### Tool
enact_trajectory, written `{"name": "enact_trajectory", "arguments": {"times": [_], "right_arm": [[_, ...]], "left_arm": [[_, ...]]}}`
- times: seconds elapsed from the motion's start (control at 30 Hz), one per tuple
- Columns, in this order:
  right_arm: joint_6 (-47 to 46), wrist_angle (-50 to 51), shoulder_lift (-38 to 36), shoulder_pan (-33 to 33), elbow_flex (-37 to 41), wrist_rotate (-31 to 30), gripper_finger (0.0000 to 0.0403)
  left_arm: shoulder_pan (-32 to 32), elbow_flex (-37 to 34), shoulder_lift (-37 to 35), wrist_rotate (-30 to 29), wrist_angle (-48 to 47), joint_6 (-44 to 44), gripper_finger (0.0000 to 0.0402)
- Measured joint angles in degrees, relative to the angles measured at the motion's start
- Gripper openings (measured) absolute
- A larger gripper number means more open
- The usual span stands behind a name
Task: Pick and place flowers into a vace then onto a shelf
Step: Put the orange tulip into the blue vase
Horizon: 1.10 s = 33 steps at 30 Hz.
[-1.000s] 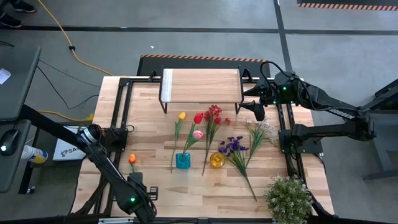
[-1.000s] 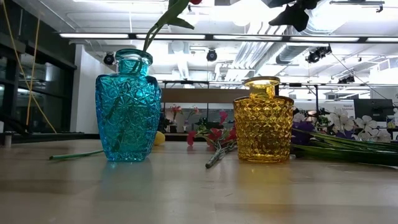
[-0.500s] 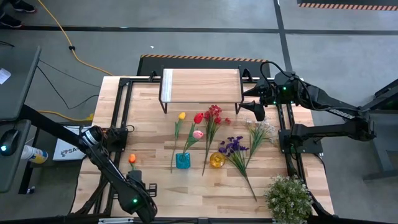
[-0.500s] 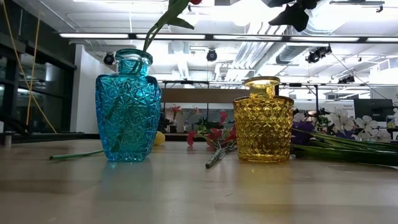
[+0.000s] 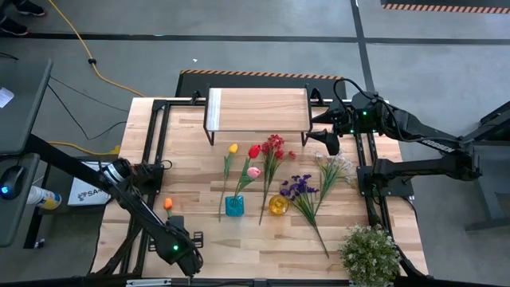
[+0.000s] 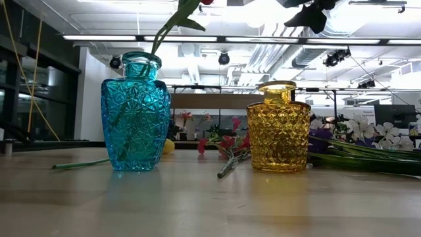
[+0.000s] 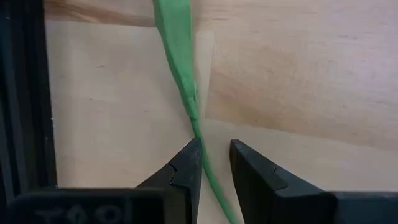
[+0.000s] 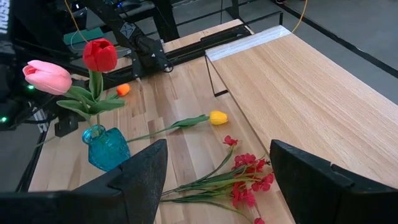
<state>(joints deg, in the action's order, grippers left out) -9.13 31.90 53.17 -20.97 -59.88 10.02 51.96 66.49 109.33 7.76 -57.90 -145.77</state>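
Our left gripper is part open around the stem of the orange tulip [image 5: 167, 204]: the thin green stalk runs down between our two fingers [image 7: 186, 171], pressed against the inner face of one finger, with a narrow gap to the other. Its broad green leaf rises ahead of the fingertips over bare table [image 7: 298, 74]. From above, the orange head sits just beside our left arm, near the table's left edge and well apart from the other flowers.

In the blue vase [image 5: 234, 206] stand a red tulip [image 8: 99, 55] and a pink tulip [image 8: 47, 76], their stems going down through its neck. The yellow vase [image 5: 277, 205] stands just beside it and is empty. Both are of faceted glass.

The yellow tulip [image 5: 232, 148] lies flat on the table, its stem reaching towards the blue vase. The red spray [image 5: 275, 145] lies next to it, the purple spray [image 5: 299, 187] near the yellow vase, and the white spray [image 5: 335, 166] beyond that.

The shelf [image 5: 256, 110] stands at the table's far edge, its light wood top on thin black legs.

Our right gripper [image 8: 216, 180] waits beside the shelf's right end, fingers spread wide apart with nothing between them.

A bushy potted plant [image 5: 370, 253] stands at the near right corner.
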Motion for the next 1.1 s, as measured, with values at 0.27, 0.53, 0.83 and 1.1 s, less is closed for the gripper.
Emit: {"name": "enact_trajectory", "arguments": {"times": [0.27, 0.53, 0.83, 1.1], "right_arm": [[-0.02, 0.00, 0.00, 0.00, 0.00, 0.00, 0.0273], [0.15, 0.00, 0.00, 0.00, 0.00, -0.72, 0.0273], [0.17, -0.20, 0.02, 0.00, 0.00, -0.76, 0.0273], [0.17, -0.40, 0.02, 0.00, 0.00, -0.90, 0.0273]], "left_arm": [[-1.50, -1.85, -0.35, 1.11, 1.25, -0.07, 0.0122], [-1.70, 2.49, 0.22, 1.32, -7.45, -0.81, 0.0122], [-1.70, 2.98, 0.08, 1.44, -10.09, -0.96, 0.0122], [-1.76, -1.58, -0.53, -0.28, -2.53, -0.42, 0.0122]]}}
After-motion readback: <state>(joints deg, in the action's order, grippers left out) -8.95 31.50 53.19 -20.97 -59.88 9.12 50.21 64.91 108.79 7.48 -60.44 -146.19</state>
